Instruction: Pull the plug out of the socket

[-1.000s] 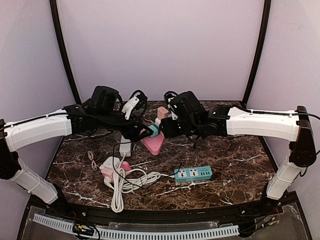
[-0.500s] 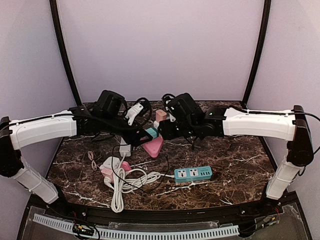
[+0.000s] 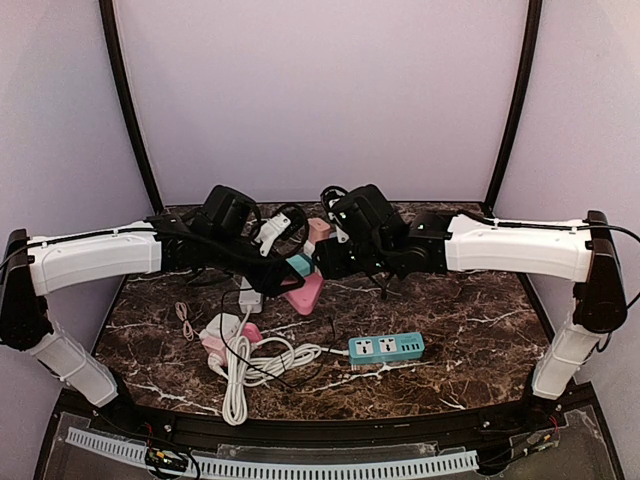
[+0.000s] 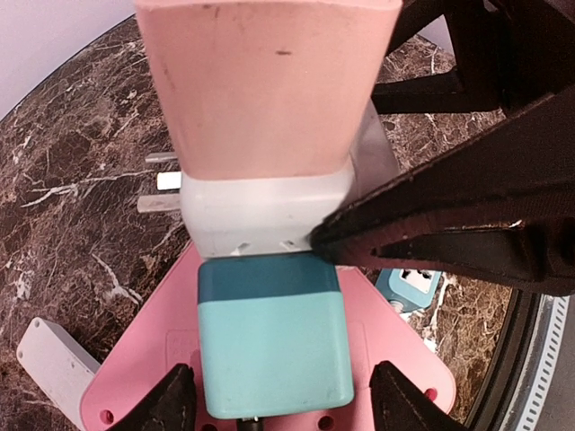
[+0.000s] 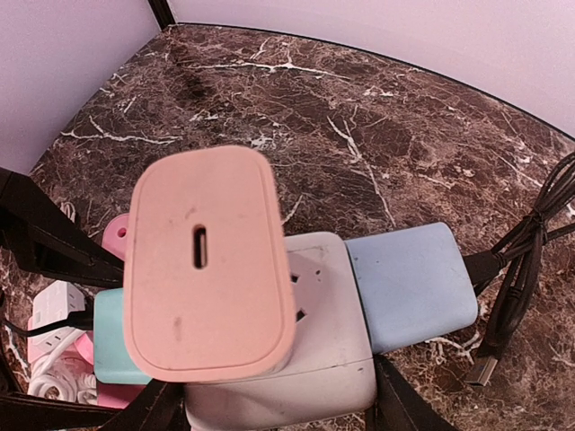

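Left gripper (image 4: 286, 400) sits spread, one finger each side of teal plug (image 4: 269, 337), not yet pinching; right gripper (image 5: 274, 409) clamps white socket cube (image 5: 310, 359), plug seated in its side. Prob. light, stiff, slick plastic: pinch flat sides, pull straight. Looks a small boxy block w/ darker band nr the cube.
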Robot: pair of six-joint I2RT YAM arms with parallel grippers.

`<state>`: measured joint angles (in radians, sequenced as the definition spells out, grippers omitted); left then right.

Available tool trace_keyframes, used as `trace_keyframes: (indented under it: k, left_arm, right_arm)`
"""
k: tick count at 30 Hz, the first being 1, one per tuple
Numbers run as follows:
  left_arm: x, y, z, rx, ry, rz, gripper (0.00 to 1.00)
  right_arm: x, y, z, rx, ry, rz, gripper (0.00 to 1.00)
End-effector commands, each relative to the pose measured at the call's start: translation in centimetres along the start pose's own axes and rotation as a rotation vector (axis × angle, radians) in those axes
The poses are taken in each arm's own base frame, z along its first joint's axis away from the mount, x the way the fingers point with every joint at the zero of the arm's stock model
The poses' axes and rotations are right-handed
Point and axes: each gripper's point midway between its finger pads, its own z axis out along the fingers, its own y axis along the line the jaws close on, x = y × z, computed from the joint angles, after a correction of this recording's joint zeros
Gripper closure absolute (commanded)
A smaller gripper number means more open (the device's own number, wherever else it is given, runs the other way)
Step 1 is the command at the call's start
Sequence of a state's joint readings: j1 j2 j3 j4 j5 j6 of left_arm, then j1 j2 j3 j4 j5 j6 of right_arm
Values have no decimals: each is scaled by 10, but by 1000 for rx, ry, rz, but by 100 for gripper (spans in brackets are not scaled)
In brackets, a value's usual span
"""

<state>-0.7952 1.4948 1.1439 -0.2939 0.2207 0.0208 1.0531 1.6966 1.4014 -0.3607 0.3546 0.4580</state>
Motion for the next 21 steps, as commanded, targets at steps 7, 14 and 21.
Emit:
trace_keyframes:
  k: [7,14,21]
  left_arm:
    - [-8,-2,-8,-4,-24,-7,39]
    - [-9,-3,-8,-1,-29,-7,44]
    - [-9,0,-8,-19,-30,-7,53]
  right_arm:
    - [-47,23,-16,-70,-143,56,100]
    - [-48,27,-16,-78,-144,50,100]
    - [-48,29,-16,-81,-143,46,100]
